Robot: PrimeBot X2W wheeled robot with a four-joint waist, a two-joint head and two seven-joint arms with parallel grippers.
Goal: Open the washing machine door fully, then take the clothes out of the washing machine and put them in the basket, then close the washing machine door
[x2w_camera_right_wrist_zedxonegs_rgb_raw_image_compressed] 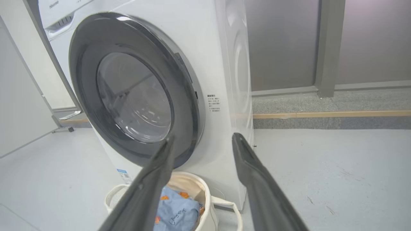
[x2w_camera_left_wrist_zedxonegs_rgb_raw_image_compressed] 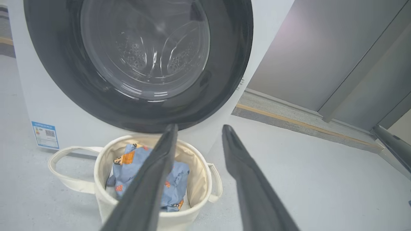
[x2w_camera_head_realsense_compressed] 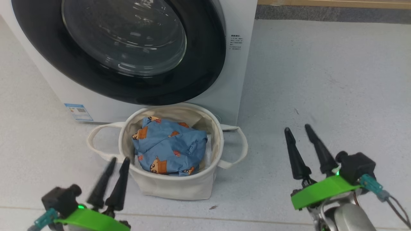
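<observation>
The washing machine (x2w_camera_head_realsense_compressed: 239, 83) stands white at the top left. Its washing machine door (x2w_camera_head_realsense_compressed: 205, 67), black-rimmed with a glass bowl, lies flush against the front. On the floor right in front sits the cream basket (x2w_camera_head_realsense_compressed: 179, 189) with the light blue printed clothes (x2w_camera_head_realsense_compressed: 170, 147) bunched inside. My left gripper (x2w_camera_head_realsense_compressed: 119, 159) hovers open and empty at the basket's near-left rim. My right gripper (x2w_camera_head_realsense_compressed: 297, 127) stands open and empty over bare floor, well to the basket's right. The left wrist view looks past the left gripper (x2w_camera_left_wrist_zedxonegs_rgb_raw_image_compressed: 199, 126) at the basket (x2w_camera_left_wrist_zedxonegs_rgb_raw_image_compressed: 106, 199) and clothes (x2w_camera_left_wrist_zedxonegs_rgb_raw_image_compressed: 179, 173). The right gripper (x2w_camera_right_wrist_zedxonegs_rgb_raw_image_compressed: 203, 136) frames the door (x2w_camera_right_wrist_zedxonegs_rgb_raw_image_compressed: 189, 106).
A small blue label (x2w_camera_head_realsense_compressed: 78, 112) sits low on the machine's front. Grey speckled floor (x2w_camera_head_realsense_compressed: 321, 80) spreads to the right. A wooden strip (x2w_camera_right_wrist_zedxonegs_rgb_raw_image_compressed: 321, 114) and grey wall panels (x2w_camera_right_wrist_zedxonegs_rgb_raw_image_compressed: 282, 41) close off the far side. A white panel on castors (x2w_camera_right_wrist_zedxonegs_rgb_raw_image_compressed: 19, 96) stands left of the machine.
</observation>
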